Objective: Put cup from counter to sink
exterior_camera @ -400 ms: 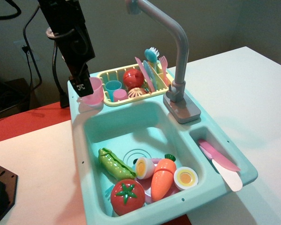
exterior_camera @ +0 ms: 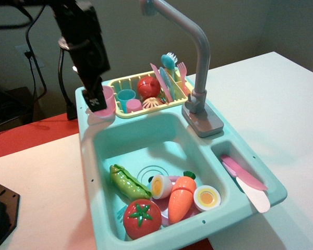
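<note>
The light-pink cup (exterior_camera: pixel 108 100) with a side handle stands upright on the mint-green counter (exterior_camera: pixel 87 124) at the sink unit's back left corner. My gripper (exterior_camera: pixel 97 99) hangs down from the black arm and is down at the cup. One finger covers the cup's left side and rim. I cannot tell whether the jaws are closed on it. The sink (exterior_camera: pixel 146 139) lies just in front of the cup. It is a deep mint-green basin with a tall grey faucet (exterior_camera: pixel 199 62).
The basin holds a pea pod (exterior_camera: pixel 128 182), a tomato (exterior_camera: pixel 142 217), a carrot (exterior_camera: pixel 180 197) and egg halves (exterior_camera: pixel 206 197). The yellow dish rack (exterior_camera: pixel 120 80), right of the cup, holds a blue cup (exterior_camera: pixel 126 96), a short pink cup (exterior_camera: pixel 134 105) and utensils. A pink knife (exterior_camera: pixel 245 174) lies in the side compartment.
The gripper has moved a little right and down, so it now overlaps the cup's left side. The cup has not visibly moved.
</note>
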You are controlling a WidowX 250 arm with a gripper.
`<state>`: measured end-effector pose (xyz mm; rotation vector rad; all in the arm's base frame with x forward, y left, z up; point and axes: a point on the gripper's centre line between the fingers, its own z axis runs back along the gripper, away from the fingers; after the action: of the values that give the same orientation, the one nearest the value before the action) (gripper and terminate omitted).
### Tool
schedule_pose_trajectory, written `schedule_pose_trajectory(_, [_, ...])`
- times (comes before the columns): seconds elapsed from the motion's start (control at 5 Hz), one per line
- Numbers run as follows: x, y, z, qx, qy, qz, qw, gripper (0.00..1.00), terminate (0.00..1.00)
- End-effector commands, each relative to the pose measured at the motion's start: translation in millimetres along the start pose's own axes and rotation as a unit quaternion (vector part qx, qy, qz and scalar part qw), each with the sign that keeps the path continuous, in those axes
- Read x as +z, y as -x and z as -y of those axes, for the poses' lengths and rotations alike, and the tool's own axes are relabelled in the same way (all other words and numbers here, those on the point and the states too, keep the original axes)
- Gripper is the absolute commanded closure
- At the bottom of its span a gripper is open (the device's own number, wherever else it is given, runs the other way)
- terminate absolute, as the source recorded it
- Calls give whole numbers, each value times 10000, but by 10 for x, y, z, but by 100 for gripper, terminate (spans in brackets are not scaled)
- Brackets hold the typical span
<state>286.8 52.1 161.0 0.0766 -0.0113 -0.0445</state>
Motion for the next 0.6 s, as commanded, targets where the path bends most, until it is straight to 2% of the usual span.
schedule_pose_trajectory(0.0, [71, -238, -57, 114, -15, 236, 9997, 0, 0])
schedule_pose_trajectory(0.2, [-56, -206, -48, 121, -64, 174, 9998, 0, 0])
schedule_pose_trajectory(0.4, [-134, -114, -59, 123, -71, 129, 9998, 100, 0])
